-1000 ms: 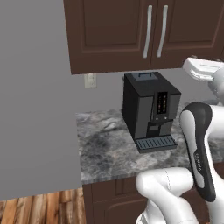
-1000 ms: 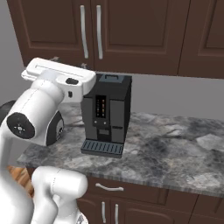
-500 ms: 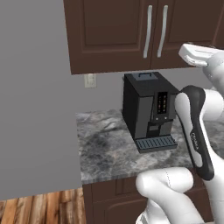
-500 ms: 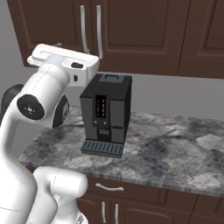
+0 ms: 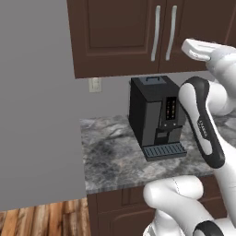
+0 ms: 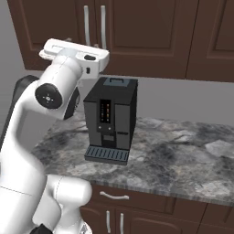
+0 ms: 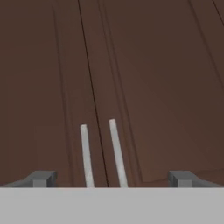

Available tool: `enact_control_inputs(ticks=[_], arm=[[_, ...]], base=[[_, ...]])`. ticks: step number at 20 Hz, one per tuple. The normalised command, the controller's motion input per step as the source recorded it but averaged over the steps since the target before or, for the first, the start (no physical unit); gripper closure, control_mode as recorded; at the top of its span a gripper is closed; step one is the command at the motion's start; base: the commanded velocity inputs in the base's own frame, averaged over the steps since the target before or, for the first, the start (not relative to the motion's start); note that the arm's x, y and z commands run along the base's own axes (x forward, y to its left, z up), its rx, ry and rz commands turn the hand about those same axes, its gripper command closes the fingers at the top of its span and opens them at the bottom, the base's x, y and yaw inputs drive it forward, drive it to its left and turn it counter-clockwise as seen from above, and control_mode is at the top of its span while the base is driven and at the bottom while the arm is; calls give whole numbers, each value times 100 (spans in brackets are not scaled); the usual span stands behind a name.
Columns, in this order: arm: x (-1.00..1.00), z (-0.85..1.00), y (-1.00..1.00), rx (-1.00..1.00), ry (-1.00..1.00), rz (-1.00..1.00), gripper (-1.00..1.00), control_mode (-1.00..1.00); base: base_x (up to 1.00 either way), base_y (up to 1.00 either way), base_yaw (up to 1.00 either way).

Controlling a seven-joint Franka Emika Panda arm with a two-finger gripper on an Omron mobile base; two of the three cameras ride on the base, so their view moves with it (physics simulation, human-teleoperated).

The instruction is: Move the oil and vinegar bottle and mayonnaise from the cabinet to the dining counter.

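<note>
Dark brown wooden wall cabinet (image 7: 153,87), panelled doors closed: the whole background. A thin dark seam between the two doors runs from the top edge down, slanting slightly rightward.

Two long silver bar handles, one either side of the seam: left handle (image 7: 86,155), right handle (image 7: 117,152). Both reach upward from the lower part of the frame; the right one tops out a little higher.

Two-finger gripper (image 7: 111,178): small dark grey fingertips (image 7: 41,178) at lower left and lower right, spread wide apart, both handles between them. Nothing held.
</note>
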Motion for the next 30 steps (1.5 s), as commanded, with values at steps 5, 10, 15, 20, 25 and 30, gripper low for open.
enact_control_inputs(ticks=[5, 10, 15, 20, 25, 30], arm=[[60, 0, 0, 0, 0, 0, -100, -100], [58, 0, 0, 0, 0, 0, -100, -100], [45, 0, 0, 0, 0, 0, -100, -100], [43, 0, 0, 0, 0, 0, -100, -100], [38, 0, -2, 0, 0, 0, -100, -100], [31, 0, -8, 0, -3, 0, -100, -100]], base=[[0, 0, 0], [0, 0, 0], [0, 0, 0], [0, 0, 0], [0, 0, 0], [0, 0, 0]])
